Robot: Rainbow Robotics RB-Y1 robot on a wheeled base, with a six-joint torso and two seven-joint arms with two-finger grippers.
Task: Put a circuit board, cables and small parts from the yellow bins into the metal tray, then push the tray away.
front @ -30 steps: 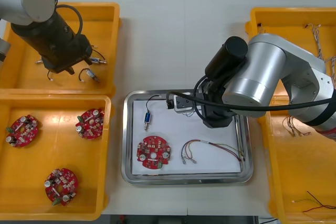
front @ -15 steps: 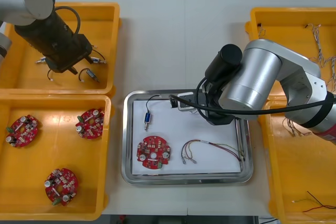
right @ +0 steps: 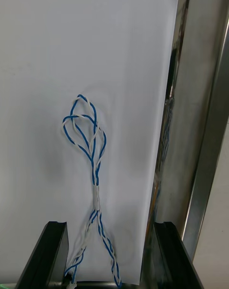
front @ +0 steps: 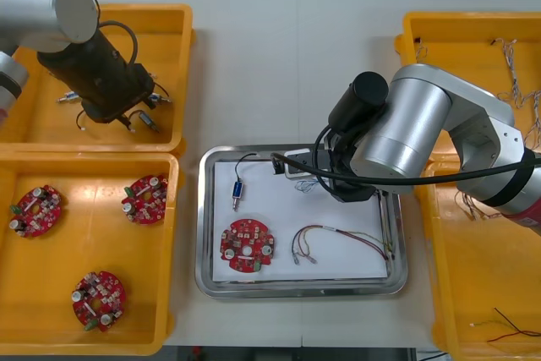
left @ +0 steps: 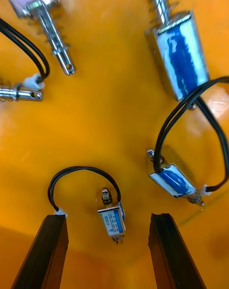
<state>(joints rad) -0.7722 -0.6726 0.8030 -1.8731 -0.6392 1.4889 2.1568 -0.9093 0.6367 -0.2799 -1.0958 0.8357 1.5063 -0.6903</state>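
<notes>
Over the far left bin (front: 173, 31), the left gripper (left: 107, 217) has slid slightly toward the bin's inner wall since a second ago. Its fingers stand apart above a small metal part (left: 112, 220) with a black wire loop. The right gripper (right: 109, 227), fingers spread over the tray (front: 203, 234), has a blue and white cable (right: 88, 141) lying loose between them; that arm sank a little. From above, its bulk hides fingers and part of the cable.
</notes>
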